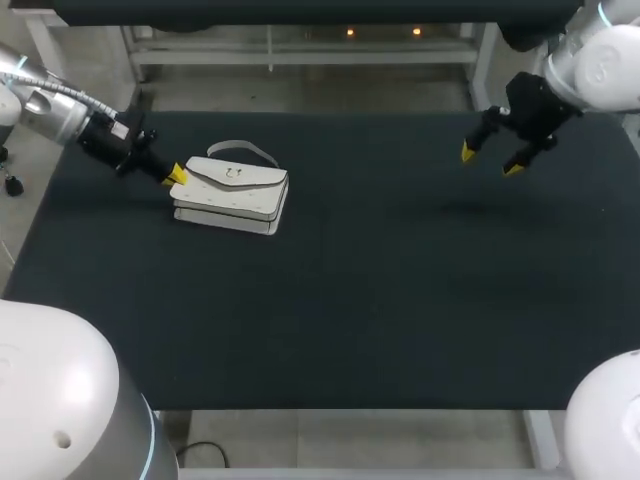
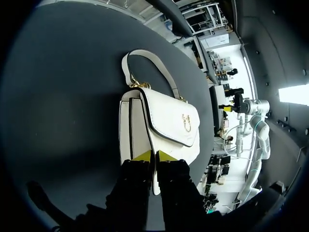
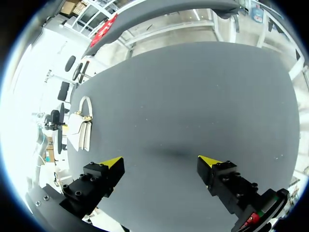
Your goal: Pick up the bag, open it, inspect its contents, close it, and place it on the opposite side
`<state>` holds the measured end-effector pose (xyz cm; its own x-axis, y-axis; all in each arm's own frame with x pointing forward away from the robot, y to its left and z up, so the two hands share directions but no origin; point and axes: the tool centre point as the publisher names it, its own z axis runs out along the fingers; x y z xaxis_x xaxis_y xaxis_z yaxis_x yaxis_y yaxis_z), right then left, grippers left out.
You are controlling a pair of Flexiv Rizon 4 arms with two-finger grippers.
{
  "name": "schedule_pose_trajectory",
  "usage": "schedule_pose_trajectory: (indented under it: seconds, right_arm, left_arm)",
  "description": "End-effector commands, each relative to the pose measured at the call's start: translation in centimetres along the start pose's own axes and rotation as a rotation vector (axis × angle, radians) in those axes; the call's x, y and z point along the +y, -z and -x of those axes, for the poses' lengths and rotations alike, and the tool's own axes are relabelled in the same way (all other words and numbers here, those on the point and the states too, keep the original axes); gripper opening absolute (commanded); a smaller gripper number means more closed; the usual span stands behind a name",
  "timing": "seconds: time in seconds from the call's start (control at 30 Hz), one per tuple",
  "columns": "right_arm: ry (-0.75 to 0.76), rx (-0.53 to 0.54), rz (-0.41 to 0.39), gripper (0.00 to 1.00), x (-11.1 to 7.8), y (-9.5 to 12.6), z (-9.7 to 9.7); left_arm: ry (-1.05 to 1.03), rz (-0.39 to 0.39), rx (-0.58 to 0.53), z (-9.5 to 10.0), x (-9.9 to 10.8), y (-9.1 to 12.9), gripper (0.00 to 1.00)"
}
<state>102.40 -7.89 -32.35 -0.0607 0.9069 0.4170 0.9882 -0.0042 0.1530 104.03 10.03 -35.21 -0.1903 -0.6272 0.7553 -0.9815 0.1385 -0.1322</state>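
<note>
White bag (image 1: pixel 232 192) lies flat in the upper left of the frame on the dark table (image 1: pixel 400 300). Its long axis runs left to right, and its handle (image 1: pixel 243 150) is toward the far edge. My left gripper (image 1: pixel 176 175) meets its left end head-on, fingers nearly together and, as far as I can judge, clamped on the bag's edge. Well apart at the upper right, my right gripper (image 1: pixel 489 160) hangs above the table, fingers spread, holding nothing.
</note>
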Motion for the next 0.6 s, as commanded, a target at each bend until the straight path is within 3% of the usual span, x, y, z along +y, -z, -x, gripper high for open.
schedule_pose_trajectory:
  seconds: [0.03,0.3,0.6]
  right_arm:
    - [-0.014,-0.038,0.009,1.00,0.7,0.8,1.7]
    - [-0.082,-0.158,0.019,1.00,1.9,3.8,6.5]
    - [-0.149,-0.227,-0.005,1.00,1.8,6.0,8.7]
  left_arm:
    - [0.011,-0.033,0.030,1.7,-1.0,1.7,0.00]
    - [0.042,-0.127,0.061,5.9,-2.6,6.0,0.00]
    - [0.086,-0.189,0.052,9.3,-3.9,9.8,0.00]
